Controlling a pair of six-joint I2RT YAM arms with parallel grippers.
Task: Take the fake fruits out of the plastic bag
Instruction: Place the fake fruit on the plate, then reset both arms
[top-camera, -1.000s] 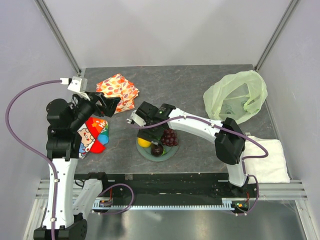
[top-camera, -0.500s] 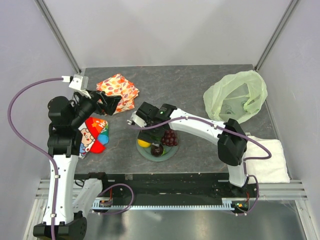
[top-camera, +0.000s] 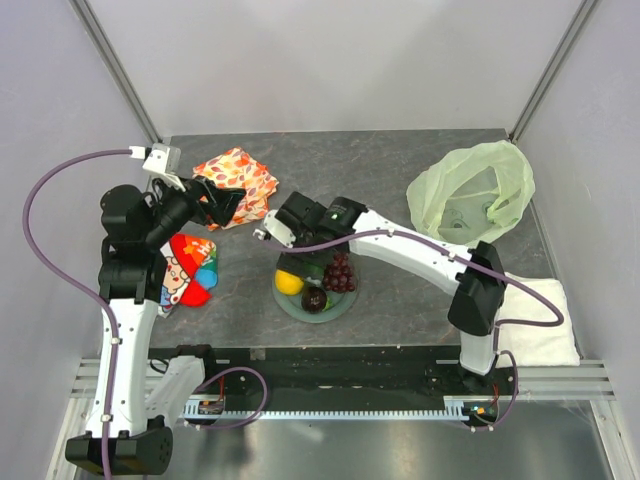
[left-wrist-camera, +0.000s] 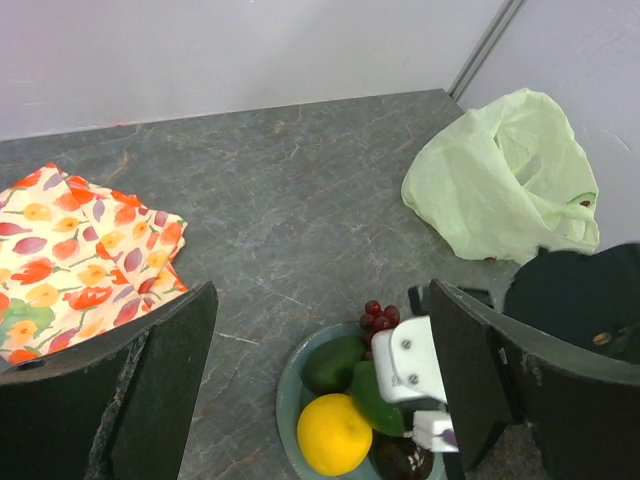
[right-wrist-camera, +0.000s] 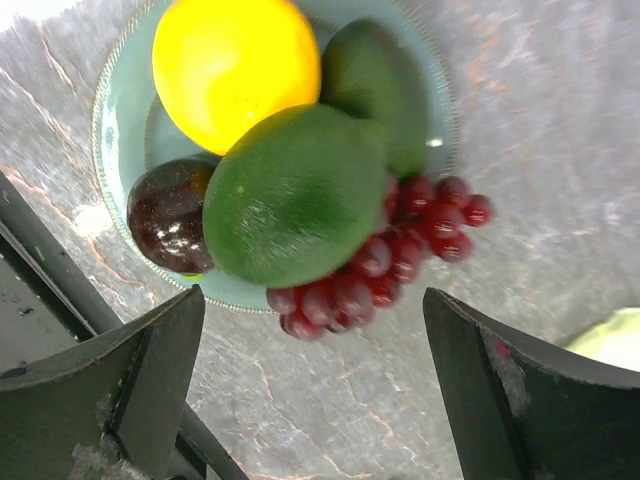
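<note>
The fake fruits lie together on a blue-green plate: a yellow-orange round one, a dark red grape bunch and a small dark round one. The right wrist view shows the orange, two green oval ones, the grapes and the dark round fruit on the plate. My right gripper is open and empty just above them. The pale green plastic bag lies at the far right, also in the left wrist view. My left gripper is open and empty, held high.
An orange leaf-patterned cloth lies at the far left, under my left gripper. A red-and-blue toy lies by the left arm. A white folded towel lies at the near right. Walls enclose the table on three sides.
My right gripper has drawn up and back from the plate a little, so the orange shows more fully. My left gripper has shifted slightly toward the far side.
</note>
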